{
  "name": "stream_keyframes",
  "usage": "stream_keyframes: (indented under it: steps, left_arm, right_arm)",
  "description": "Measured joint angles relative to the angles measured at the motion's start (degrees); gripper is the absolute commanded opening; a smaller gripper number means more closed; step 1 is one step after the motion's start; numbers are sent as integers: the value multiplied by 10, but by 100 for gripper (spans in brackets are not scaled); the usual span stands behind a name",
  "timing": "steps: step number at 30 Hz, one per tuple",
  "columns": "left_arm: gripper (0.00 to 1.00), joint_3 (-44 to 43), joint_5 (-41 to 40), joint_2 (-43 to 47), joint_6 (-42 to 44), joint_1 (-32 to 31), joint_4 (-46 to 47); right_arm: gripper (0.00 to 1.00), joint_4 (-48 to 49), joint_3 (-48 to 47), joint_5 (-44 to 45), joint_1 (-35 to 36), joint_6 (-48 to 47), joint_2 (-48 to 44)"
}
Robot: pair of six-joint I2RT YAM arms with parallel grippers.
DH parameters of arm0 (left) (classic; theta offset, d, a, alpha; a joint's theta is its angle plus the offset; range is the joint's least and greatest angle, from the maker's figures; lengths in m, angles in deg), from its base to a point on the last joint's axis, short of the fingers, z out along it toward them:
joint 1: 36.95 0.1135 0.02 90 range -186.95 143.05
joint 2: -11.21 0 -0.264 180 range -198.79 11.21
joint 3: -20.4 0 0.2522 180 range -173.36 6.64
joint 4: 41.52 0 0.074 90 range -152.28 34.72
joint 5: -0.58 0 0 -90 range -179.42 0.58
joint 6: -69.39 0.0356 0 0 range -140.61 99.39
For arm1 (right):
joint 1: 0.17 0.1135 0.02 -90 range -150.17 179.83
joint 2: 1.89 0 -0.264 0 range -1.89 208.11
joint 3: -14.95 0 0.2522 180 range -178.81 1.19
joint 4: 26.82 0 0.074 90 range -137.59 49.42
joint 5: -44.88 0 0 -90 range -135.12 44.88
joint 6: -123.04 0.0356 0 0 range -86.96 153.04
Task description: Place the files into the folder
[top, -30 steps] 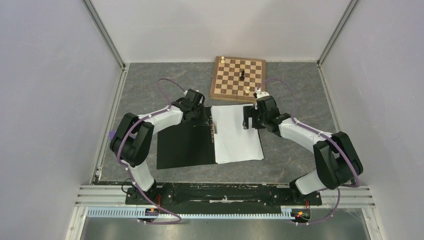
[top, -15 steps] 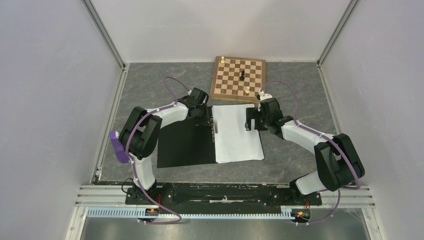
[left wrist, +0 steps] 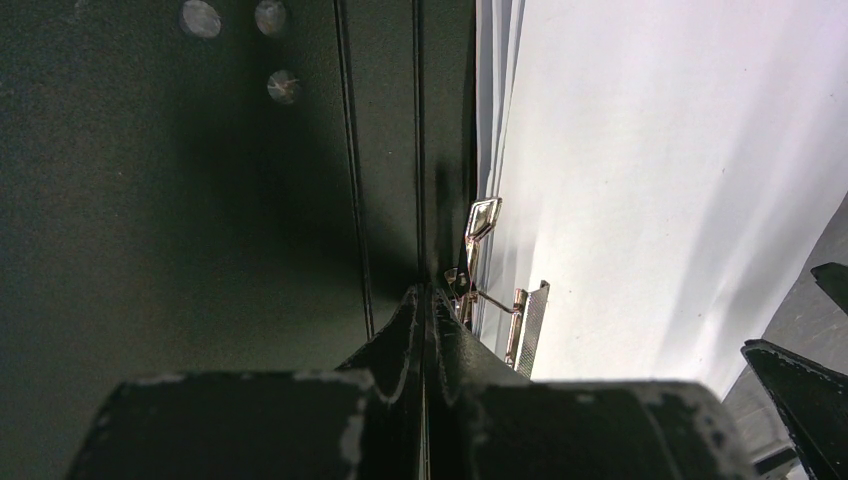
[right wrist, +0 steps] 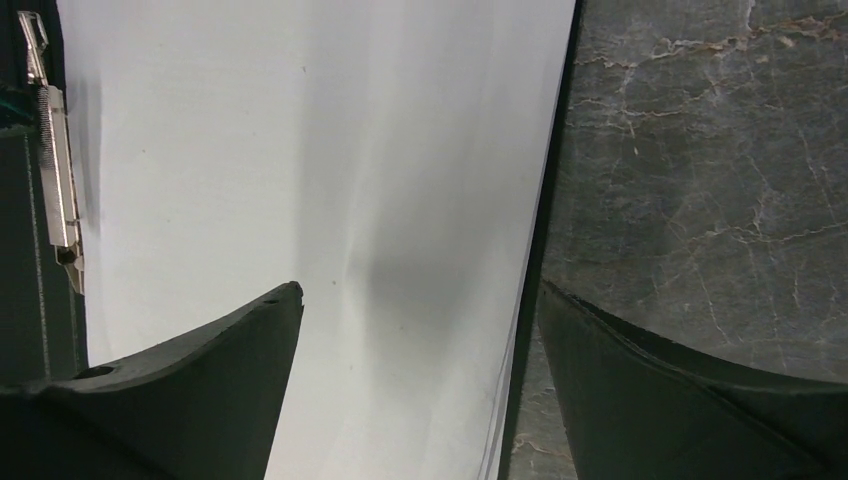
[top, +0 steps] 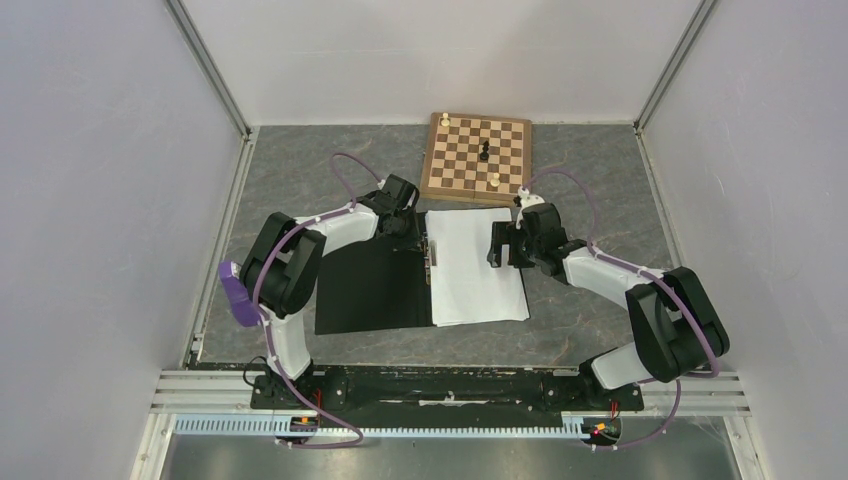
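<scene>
Rail: the metal rail [top: 450, 392] at the near edge carries both arm bases.
Metronome: a purple metronome [top: 234, 293] stands near the worktop's left edge, partly hidden by the left arm's elbow.
Folder: the folder [top: 370, 290] lies open and flat on the grey marbled worktop [top: 590, 190], black inside facing up, its left flap bare.
Files: the files [top: 470, 270], a squared stack of white sheets, lie on the folder's right half with their left edge against the spine.
Clip: the metal spine clip [top: 432, 256] sits along the spine at the sheets' left edge, towards the far end.
Left hand: the left hand [left wrist: 425, 292] has its fingers pressed tight together, tips down at the folder's spine just beside the clip.
Right hand: the right hand [right wrist: 418, 292] is spread wide over the sheets' right edge, one finger above the paper, the other above bare worktop; whether it touches cannot be told.
Chessboard: the wooden chessboard [top: 475, 157] lies at the far side, just beyond the folder, with a few pieces standing on it.
</scene>
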Motion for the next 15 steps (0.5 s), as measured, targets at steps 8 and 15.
stream_keyframes:
  steps: [8,15]
  left_arm:
    - [2,0,0,0,0,0,0]
    - [2,0,0,0,2,0,0]
  right_arm:
    - [90,24,1,-11,0,4,9]
    - [90,36,3,-16,0,6,26]
